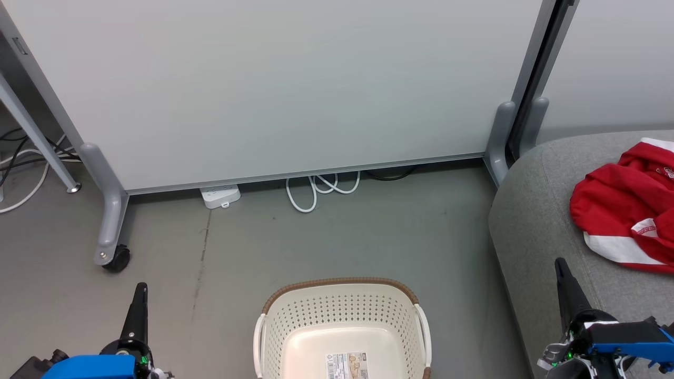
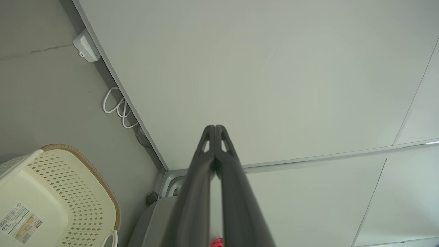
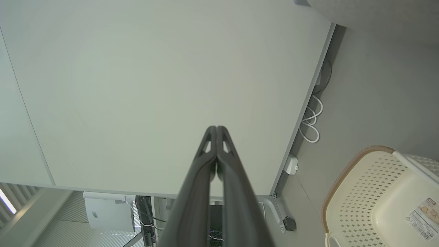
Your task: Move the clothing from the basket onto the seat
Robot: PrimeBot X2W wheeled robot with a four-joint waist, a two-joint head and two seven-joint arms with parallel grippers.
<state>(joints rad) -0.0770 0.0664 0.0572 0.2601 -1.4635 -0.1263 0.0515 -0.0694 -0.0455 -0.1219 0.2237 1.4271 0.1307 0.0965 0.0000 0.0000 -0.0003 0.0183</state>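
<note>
Clothing [image 1: 626,210]: red, white stripe panels, crumpled; right edge of frame, on grey seat [image 1: 532,226].
Basket [image 1: 342,308]: cream, brown rim; bottom centre.
Label [image 1: 346,366]: inside basket, print unreadable.
Left gripper [image 2: 215,127]: fingers pressed together, holding nothing.
Right gripper [image 3: 216,127]: likewise.

- The label [image 1: 346,366] on the floor of the basket [image 1: 337,310] carries a barcode and a small triangle symbol; its print is too small to read
- The clothing [image 1: 616,200] bears lettering near the picture's edge, not legible
</note>
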